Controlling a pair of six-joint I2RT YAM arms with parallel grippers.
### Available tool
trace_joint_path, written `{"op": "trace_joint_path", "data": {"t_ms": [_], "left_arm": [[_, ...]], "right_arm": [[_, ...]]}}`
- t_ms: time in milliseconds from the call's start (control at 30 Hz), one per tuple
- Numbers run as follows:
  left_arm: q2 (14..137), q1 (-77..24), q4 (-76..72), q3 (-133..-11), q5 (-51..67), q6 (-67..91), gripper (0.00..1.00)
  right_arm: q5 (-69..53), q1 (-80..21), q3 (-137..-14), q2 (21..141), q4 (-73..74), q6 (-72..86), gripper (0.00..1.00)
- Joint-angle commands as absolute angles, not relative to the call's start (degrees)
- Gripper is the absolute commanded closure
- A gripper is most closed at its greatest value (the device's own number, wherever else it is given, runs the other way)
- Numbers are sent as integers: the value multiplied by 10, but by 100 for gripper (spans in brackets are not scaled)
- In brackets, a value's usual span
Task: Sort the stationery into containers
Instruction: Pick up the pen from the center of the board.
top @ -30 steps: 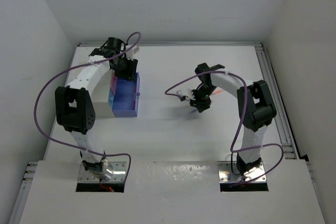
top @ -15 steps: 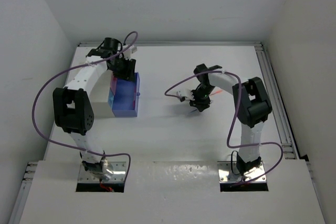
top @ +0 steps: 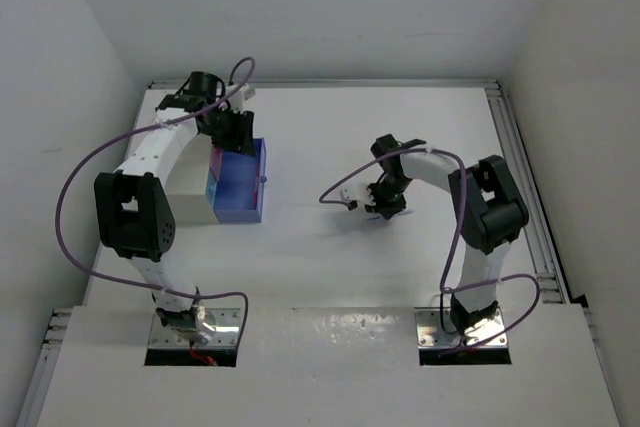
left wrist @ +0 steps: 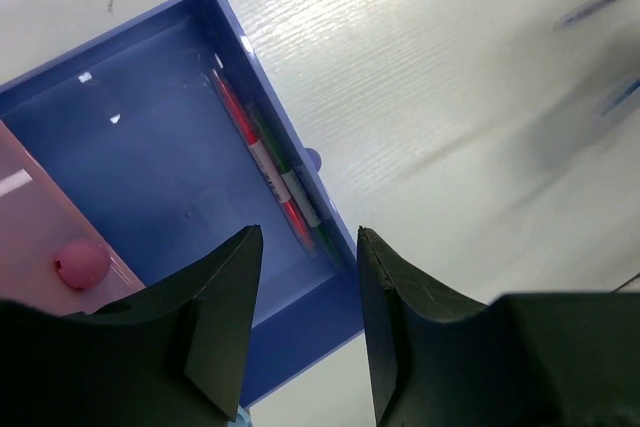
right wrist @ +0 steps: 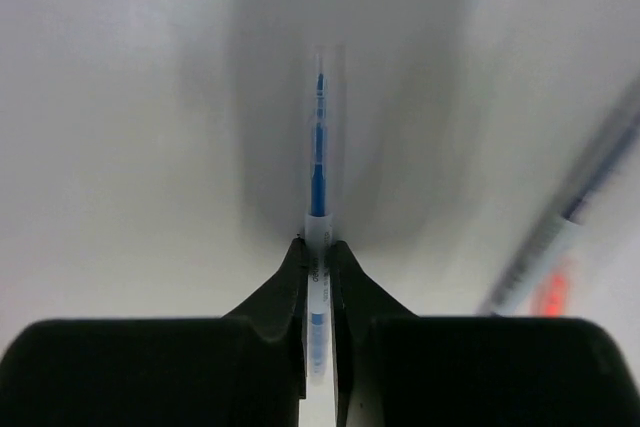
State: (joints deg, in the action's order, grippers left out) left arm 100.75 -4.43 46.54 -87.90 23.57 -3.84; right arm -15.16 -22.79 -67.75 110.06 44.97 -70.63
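Note:
The blue box (top: 238,187) lies open at the left, with the pink box (top: 214,160) against its left side. In the left wrist view the blue box (left wrist: 130,147) holds a few pens (left wrist: 272,172) along its right wall, and the pink box (left wrist: 30,237) has a round pink knob (left wrist: 82,262). My left gripper (left wrist: 307,237) is open and empty above the blue box's near corner; in the top view it (top: 236,129) hangs over the box's far end. My right gripper (right wrist: 318,247) is shut on a white pen with blue ink (right wrist: 318,157), low over the table at mid-right (top: 385,203).
A second pen (right wrist: 560,232) with an orange-red mark lies on the table right of the held one. Two blurred pens (left wrist: 600,7) lie on the table right of the blue box. A white cabinet (top: 190,209) stands left of the boxes. A rail (top: 520,162) runs along the right edge.
My right gripper has shifted slightly toward the near side and closed on the pen. My left gripper has barely moved over the blue box.

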Motion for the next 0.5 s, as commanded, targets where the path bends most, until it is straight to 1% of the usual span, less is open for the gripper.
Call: {"op": "trace_joint_path", "data": {"t_ms": [0, 67, 100, 133, 200, 233, 267, 300, 333, 367, 400, 467], "left_arm": [[961, -33, 450, -878, 266, -44, 51], [941, -28, 436, -865, 299, -38, 53], [927, -25, 422, -855, 322, -35, 53], [896, -20, 405, -842, 377, -29, 53], [855, -12, 324, -787, 422, -6, 52], [812, -11, 294, -768, 455, 19, 52], [792, -6, 225, -746, 471, 53, 51], [771, -4, 190, -709, 484, 72, 50], [741, -1, 126, -693, 520, 109, 49], [730, 0, 99, -679, 542, 132, 49], [723, 0, 73, -660, 562, 149, 48], [707, -7, 12, -651, 602, 211, 47]], "right_arm": [[-149, -256, -629, 1059, 460, -695, 100], [-189, -269, -639, 1003, 476, -652, 100], [-189, -271, -651, 1003, 482, -631, 100], [-228, -271, -664, 982, 496, -580, 100], [-265, -269, -720, 966, 503, -522, 100], [-305, -267, -738, 960, 495, -453, 100], [-327, -256, -770, 949, 485, -413, 100], [-349, -249, -786, 947, 473, -334, 100], [-389, -235, -807, 940, 436, -290, 100], [-409, -229, -815, 936, 418, -245, 100], [-427, -222, -821, 933, 369, -150, 100], [-475, -211, -827, 926, 318, -58, 100]]}}
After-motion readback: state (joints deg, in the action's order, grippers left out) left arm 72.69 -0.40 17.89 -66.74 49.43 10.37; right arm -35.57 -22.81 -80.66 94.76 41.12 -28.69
